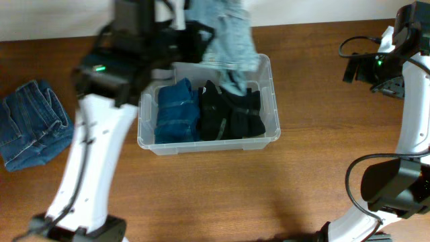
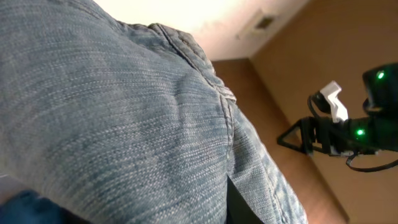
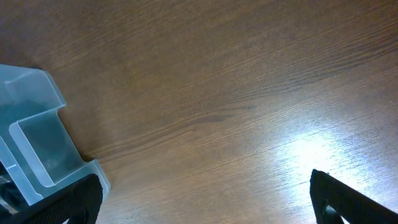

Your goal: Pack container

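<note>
The clear container (image 1: pixel 267 75) stands mid-table with folded dark blue jeans (image 1: pixel 178 111) and a black garment (image 1: pixel 232 114) packed side by side in it. Light blue jeans (image 1: pixel 228 40) hang in the air over the container's back right part, held up by my left gripper (image 1: pixel 193 32), which is shut on them. The same denim (image 2: pixel 124 124) fills the left wrist view and hides the fingers. My right gripper (image 3: pixel 205 208) is open over bare table to the right of the container, whose corner (image 3: pixel 37 143) shows beside its left fingertip (image 3: pixel 68 205).
Another folded pair of blue jeans (image 1: pixel 33 128) lies on the table at the far left. My right arm (image 1: pixel 410 101) stands along the right edge. The wooden table (image 1: pixel 316 168) stretches between the container and that arm.
</note>
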Robot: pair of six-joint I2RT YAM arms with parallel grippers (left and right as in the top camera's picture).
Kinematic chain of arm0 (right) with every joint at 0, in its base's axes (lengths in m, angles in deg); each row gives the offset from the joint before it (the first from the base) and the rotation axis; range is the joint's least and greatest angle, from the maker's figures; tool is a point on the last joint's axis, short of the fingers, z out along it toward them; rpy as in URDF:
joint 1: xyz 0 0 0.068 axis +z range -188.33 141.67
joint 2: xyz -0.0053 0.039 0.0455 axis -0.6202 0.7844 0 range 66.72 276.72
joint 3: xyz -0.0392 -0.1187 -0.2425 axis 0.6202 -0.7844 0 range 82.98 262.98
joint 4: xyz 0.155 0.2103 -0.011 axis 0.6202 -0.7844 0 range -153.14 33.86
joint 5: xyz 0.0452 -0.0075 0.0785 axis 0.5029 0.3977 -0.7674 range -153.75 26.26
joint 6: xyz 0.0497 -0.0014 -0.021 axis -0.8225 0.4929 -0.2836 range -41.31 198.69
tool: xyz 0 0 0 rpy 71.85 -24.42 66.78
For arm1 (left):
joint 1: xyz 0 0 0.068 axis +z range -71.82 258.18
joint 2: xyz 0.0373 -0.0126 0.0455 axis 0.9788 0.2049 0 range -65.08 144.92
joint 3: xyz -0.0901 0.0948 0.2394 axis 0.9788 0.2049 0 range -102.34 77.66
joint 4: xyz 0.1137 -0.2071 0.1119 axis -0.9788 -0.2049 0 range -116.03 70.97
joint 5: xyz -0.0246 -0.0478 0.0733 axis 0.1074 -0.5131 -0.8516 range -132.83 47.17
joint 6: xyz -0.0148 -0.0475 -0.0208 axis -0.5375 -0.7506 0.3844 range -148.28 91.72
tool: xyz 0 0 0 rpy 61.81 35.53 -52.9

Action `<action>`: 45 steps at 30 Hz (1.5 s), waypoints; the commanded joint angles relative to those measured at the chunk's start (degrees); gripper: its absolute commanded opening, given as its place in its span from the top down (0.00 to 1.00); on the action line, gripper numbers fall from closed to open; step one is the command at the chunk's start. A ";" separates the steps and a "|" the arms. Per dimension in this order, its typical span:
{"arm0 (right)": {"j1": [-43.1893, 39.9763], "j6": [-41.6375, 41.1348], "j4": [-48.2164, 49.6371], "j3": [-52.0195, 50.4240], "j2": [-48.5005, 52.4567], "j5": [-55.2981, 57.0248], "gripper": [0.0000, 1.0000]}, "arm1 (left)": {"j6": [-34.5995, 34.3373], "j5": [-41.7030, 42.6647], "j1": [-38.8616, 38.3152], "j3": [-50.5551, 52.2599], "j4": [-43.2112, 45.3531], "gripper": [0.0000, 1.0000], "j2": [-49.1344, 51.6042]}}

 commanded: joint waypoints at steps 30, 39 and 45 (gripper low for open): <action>-0.04 -0.02 -0.13 0.31 -0.46 0.50 0.02 | -3.89 5.90 -9.51 0.00 7.63 1.00 16.98; -0.04 -0.02 -0.13 0.31 -0.46 0.50 0.01 | -3.82 3.61 -9.64 4.63 5.29 1.00 17.05; -0.04 -0.02 -0.13 0.31 -0.46 0.50 0.02 | -2.27 2.21 -9.55 5.16 2.10 1.00 17.03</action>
